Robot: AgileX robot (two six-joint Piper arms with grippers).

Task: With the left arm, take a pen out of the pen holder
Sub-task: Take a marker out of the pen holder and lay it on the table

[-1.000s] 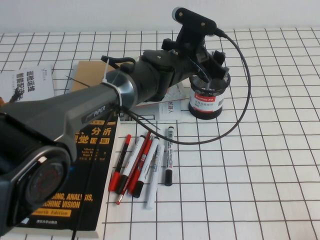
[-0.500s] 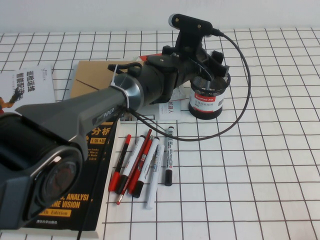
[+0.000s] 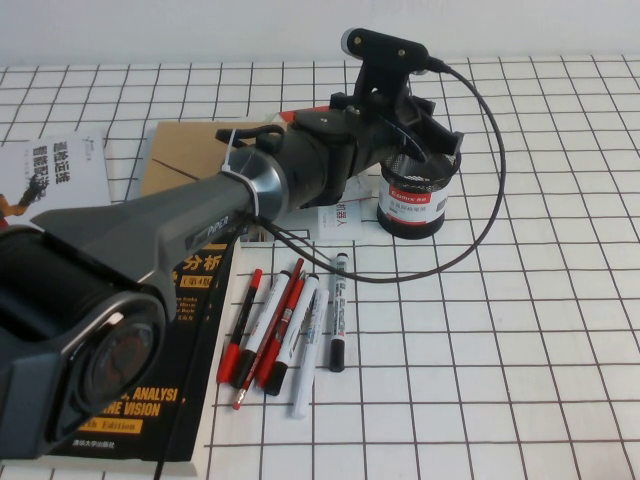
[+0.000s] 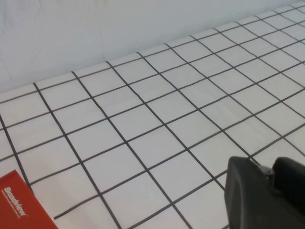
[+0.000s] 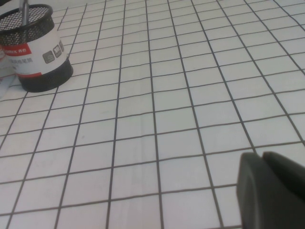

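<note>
Over the black mesh pen holder (image 3: 411, 195) the left gripper (image 3: 437, 140) has just closed, apparently pinching the silver pen (image 5: 24, 7) standing inside, ready to lift; the right gripper (image 5: 267, 191), well apart, sits pressed together.

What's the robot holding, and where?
Seemingly a pen, by its top, in the left end effector over the pen holder. The right end effector, near the table, holds nothing.

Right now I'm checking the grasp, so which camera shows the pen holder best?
High view: the pen holder shows its body and label, with the left gripper shut at its mouth. The right wrist view cuts part of it off, beyond the shut right gripper low over the table. The left wrist view misses it.
</note>
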